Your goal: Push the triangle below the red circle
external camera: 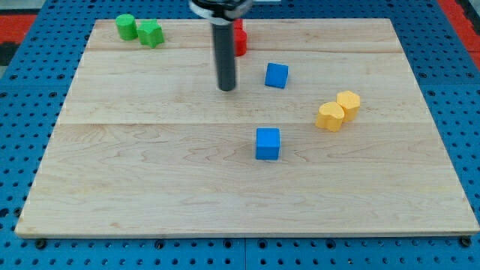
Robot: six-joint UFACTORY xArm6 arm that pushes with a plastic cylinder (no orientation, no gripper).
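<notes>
The rig has no gripper, only a rod whose tip (pixel 226 88) rests on the board (pixel 150 187), touching no block. A red block (pixel 240 37) sits at the view's top, mostly hidden behind the rod, so I cannot tell its shape. The blue block (pixel 277 75) just right of the tip may be the triangle, though that is unclear; a blue cube (pixel 268 143) lies lower. Such small blocks look light, rigid and prone to spin, so I would push squarely on a flat face.
</notes>
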